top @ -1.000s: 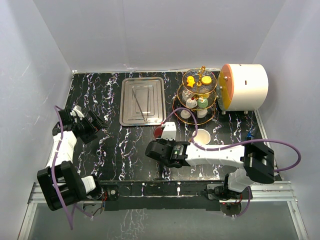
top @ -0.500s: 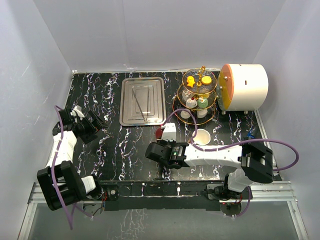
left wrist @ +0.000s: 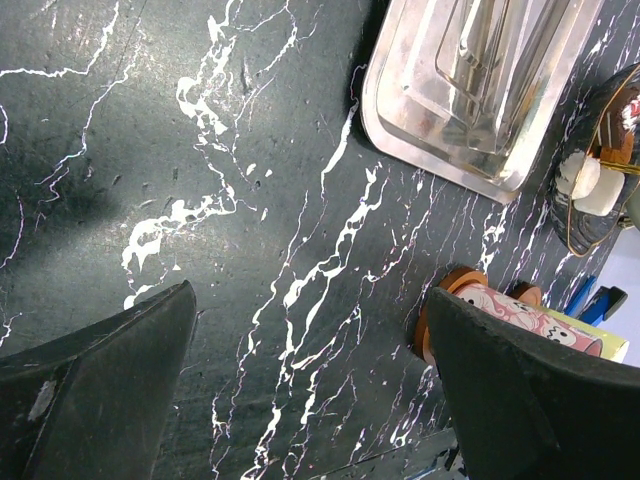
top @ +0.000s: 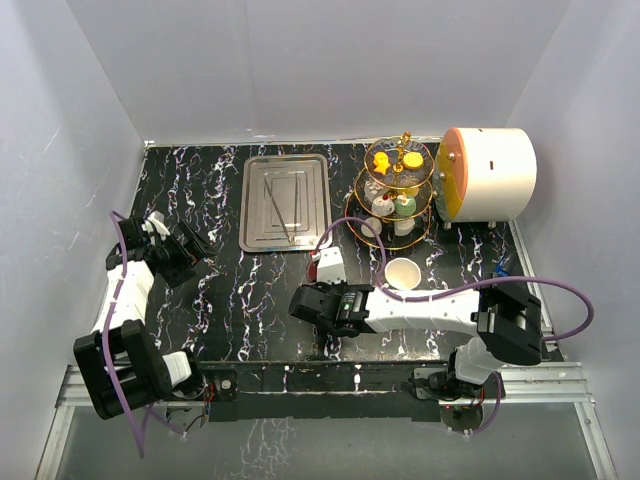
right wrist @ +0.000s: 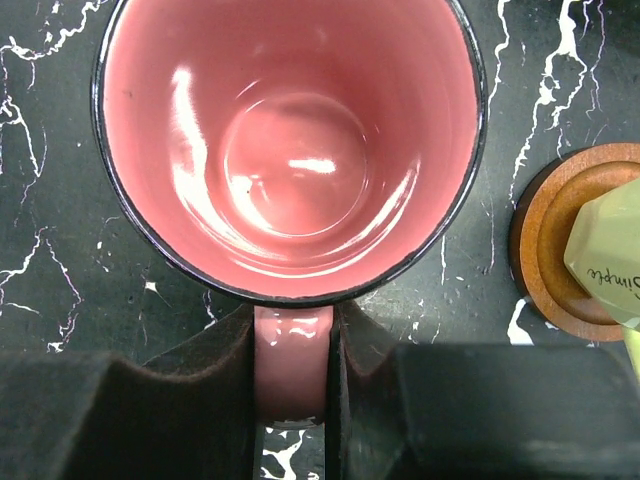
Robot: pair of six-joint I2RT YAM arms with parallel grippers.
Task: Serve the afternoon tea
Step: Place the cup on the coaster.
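Note:
In the right wrist view the maroon cup (right wrist: 290, 150) stands upright with its pink inside empty, and my right gripper (right wrist: 292, 325) is shut on its handle (right wrist: 292, 365). To its right the cream cup (right wrist: 605, 250) sits on a brown saucer (right wrist: 545, 250). From above, the right gripper (top: 322, 262) holds the maroon cup (top: 313, 259) left of the cream cup (top: 402, 272). Behind them, the three-tier stand (top: 395, 195) carries small cakes (top: 397, 158). At the left, my left gripper (top: 188, 248) is open over bare table. In the left wrist view the maroon cup (left wrist: 495, 312) sits over a second saucer (left wrist: 440, 320).
A steel tray (top: 285, 203) with tongs lies at the back centre. A big white cylinder (top: 490, 173) with an orange end stands at the back right. White walls close in the black marbled table (top: 230, 300) on three sides.
The right gripper has lowered the maroon cup slightly. The left arm has not moved.

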